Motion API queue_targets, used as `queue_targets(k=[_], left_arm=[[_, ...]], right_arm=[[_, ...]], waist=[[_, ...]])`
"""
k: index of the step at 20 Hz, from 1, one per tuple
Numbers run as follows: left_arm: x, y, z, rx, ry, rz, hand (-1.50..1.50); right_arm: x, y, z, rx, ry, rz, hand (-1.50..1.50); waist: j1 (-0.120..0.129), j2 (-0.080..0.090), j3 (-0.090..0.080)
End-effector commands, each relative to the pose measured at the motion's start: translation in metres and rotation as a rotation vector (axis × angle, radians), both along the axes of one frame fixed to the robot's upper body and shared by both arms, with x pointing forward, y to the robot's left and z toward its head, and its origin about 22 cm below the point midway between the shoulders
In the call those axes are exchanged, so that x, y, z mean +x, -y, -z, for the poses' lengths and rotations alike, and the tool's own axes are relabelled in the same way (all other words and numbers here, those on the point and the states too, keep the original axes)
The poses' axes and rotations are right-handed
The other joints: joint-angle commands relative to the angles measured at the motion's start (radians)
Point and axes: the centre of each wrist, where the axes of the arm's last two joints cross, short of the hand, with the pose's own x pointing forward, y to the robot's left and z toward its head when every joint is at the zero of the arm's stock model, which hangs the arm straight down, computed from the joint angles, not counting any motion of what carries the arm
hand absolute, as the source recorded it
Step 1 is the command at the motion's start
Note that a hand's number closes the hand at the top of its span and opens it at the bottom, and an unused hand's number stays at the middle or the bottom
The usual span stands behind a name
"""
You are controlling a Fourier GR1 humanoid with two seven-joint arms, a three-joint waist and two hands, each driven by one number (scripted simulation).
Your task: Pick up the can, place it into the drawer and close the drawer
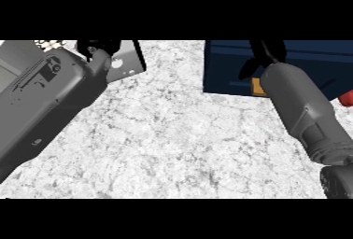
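Observation:
The dark blue drawer [228, 70] stands at the back right of the marbled counter [179, 140]. My right hand [265, 53] hovers over it, thumb and fingers spread apart with nothing visible between them. A small orange-yellow patch [257, 87] peeks out beside my right wrist at the drawer's front; I cannot tell whether it is the can. My left hand [100, 46] is at the top left, cut off by the view's edge. The thick grey left forearm [41, 98] hides the counter beneath it.
A grey flat panel [130, 60] with small holes lies behind my left hand. A red object [347, 98] pokes in at the right edge, next to the drawer. The right forearm [307, 116] crosses the counter's right side.

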Motion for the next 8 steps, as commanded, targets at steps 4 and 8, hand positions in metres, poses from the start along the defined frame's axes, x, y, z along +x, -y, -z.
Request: queue_targets(k=[4, 8], left_arm=[[-0.005, -0.005, -0.002, 0.002, -0.014, 0.005, -1.50], [-0.011, -0.003, 0.006, 0.002, -0.012, -0.004, -1.50]], right_arm=[[0.009, -0.018, -0.029, 0.501, 0.011, -0.042, -1.50], [0.009, -0.027, -0.028, 0.526, 0.014, -0.066, -1.50]], waist=[[0.024, -0.014, -0.005], [0.025, -0.015, -0.009]])
